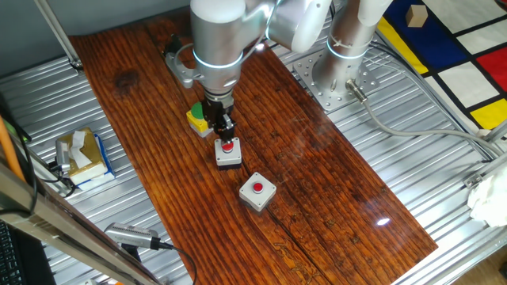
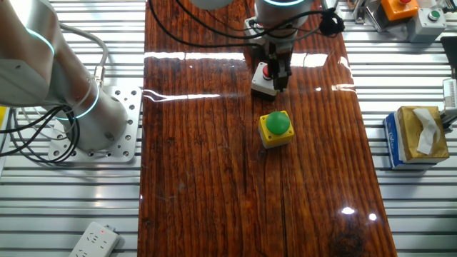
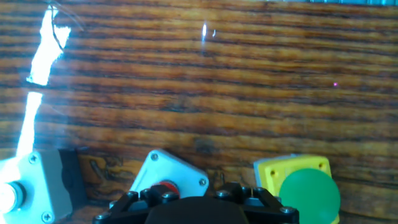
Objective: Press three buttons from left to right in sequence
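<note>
Claw (image 1: 227, 134) above mid button's red cap (image 1: 228, 146) — open/closed unclear; green-cap button (image 2: 275, 128) beside.

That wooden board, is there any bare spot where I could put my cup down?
Yes: the wide stretch of the wooden board toward the arm's base plate, and the end past the grey button. It is crowded where the claw sits over the middle button, beside the yellow button.

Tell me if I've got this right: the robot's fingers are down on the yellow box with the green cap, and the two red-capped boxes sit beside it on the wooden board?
Not quite. The gripper is down over the white-and-black box with the red cap, the middle one, as one fixed view shows. The yellow box with the green cap stands free beside it. The light grey box with the red cap and the wooden board are as you say.
</note>
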Robot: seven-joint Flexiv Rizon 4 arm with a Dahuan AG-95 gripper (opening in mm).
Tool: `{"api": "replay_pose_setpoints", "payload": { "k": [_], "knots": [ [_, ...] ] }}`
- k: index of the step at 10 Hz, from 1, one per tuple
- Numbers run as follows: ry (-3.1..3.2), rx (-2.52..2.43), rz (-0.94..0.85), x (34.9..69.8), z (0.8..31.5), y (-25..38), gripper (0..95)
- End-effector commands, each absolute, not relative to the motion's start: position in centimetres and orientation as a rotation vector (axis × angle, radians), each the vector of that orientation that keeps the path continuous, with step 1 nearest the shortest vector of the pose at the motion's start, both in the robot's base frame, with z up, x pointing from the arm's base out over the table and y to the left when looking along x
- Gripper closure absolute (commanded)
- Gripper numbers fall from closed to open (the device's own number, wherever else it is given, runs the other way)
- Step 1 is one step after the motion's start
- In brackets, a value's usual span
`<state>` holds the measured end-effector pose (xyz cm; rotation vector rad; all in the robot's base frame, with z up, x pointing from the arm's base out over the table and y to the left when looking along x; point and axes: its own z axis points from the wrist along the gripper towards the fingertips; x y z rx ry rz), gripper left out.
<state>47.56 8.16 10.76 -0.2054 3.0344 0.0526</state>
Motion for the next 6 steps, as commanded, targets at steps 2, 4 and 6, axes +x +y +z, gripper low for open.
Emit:
{"api": "replay_pose_setpoints", "payload": {
  "k": [2,4,6],
  "knots": [
    [3.025,-0.204,0.044,47.58,10.33,8.03,38.0],
    [3.023,-0.205,0.044,47.52,10.24,7.93,38.0],
    [3.019,-0.203,0.043,47.52,10.03,7.93,38.0]
  ]
}}
